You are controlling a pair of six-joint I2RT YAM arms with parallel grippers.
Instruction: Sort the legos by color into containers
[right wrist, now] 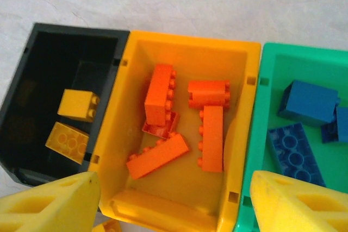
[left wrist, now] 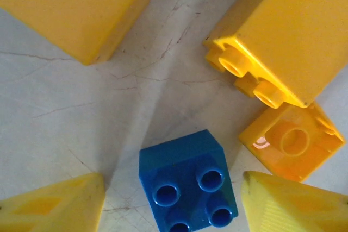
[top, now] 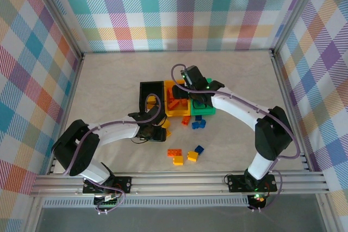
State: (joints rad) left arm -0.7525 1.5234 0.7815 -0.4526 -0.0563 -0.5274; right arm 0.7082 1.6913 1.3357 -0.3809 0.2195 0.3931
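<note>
Judging by the three joined open-top plastic bins [top: 176, 113], looks well past the start but short of finished. Counting, in the right wrist view, two yellow studded plastic bricks [right wrist: 79, 106] in the black rectangular bin [right wrist: 32, 47] at left of frame, about five orange studded bricks [right wrist: 212, 137] in the yellow-orange middle bin [right wrist: 190, 44], and at least three blue studded bricks [right wrist: 307, 101] in the green bin [right wrist: 304, 58] at right, spotting no mixed colours in any of them.

Leaving, in the top view, a loose cluster below centre on the table [top: 109, 91]: a flat orange brick [top: 173, 152], two yellow blocks [top: 178, 161] and a blue block [top: 199, 149], plus a blue pair [top: 198, 125] and a small orange piece [top: 186, 120] just below the bins.

Finding the right end effector [right wrist: 174, 205] above the yellow-orange middle bin, fingers apart, nothing between them. Finding the left end effector [left wrist: 174, 205] low over the table, fingers apart either side of a small blue four-stud brick [left wrist: 187, 188], not visibly clamped on it, with a tall yellow brick [left wrist: 283, 31] and an upturned yellow brick [left wrist: 293, 142] near at right of frame.

Resting everything on a pale, faintly veined top, closed in by pastel plaid cloth walls [top: 179, 9] and aluminium frame rails [top: 179, 186] along the bottom edge.
</note>
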